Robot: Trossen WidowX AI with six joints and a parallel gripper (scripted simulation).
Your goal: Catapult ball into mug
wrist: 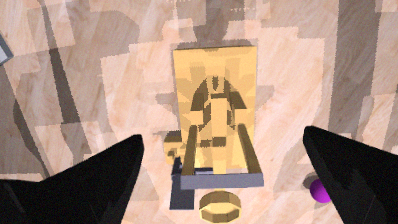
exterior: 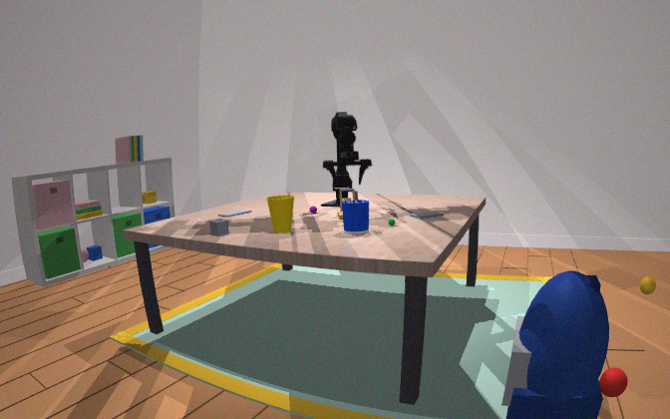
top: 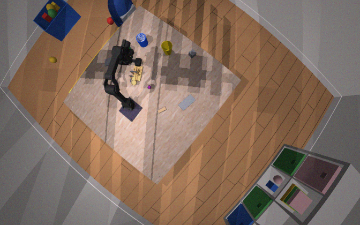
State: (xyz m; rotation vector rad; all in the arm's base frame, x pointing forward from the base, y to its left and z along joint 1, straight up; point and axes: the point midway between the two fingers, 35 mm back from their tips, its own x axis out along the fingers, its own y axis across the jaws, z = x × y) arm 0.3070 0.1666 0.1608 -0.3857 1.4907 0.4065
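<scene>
The yellow catapult (top: 138, 73) (wrist: 215, 62) stands on the table, its round cup (wrist: 220, 209) (top: 134, 82) empty at the end nearer the arm's base. My gripper (wrist: 222, 138) (exterior: 347, 180) is open and empty above the catapult, with a finger on either side of it in the wrist view. The blue mug (top: 142, 43) (exterior: 355, 216) stands upright beyond the catapult's other end. A purple ball (top: 149, 87) (exterior: 312, 209) (wrist: 319, 191) lies on the table beside the catapult, partly behind a finger in the wrist view. A green ball (exterior: 391, 221) lies near the mug.
A yellow cup (top: 166, 46) (exterior: 280, 213) stands beside the blue mug. A grey block (top: 192, 53) (exterior: 218, 227) lies farther along. A flat grey plate (top: 187, 102) (exterior: 234, 212) and a small tan block (top: 162, 110) lie on the arm base's side of the table. Another grey plate (exterior: 426, 213) lies near the opposite edge.
</scene>
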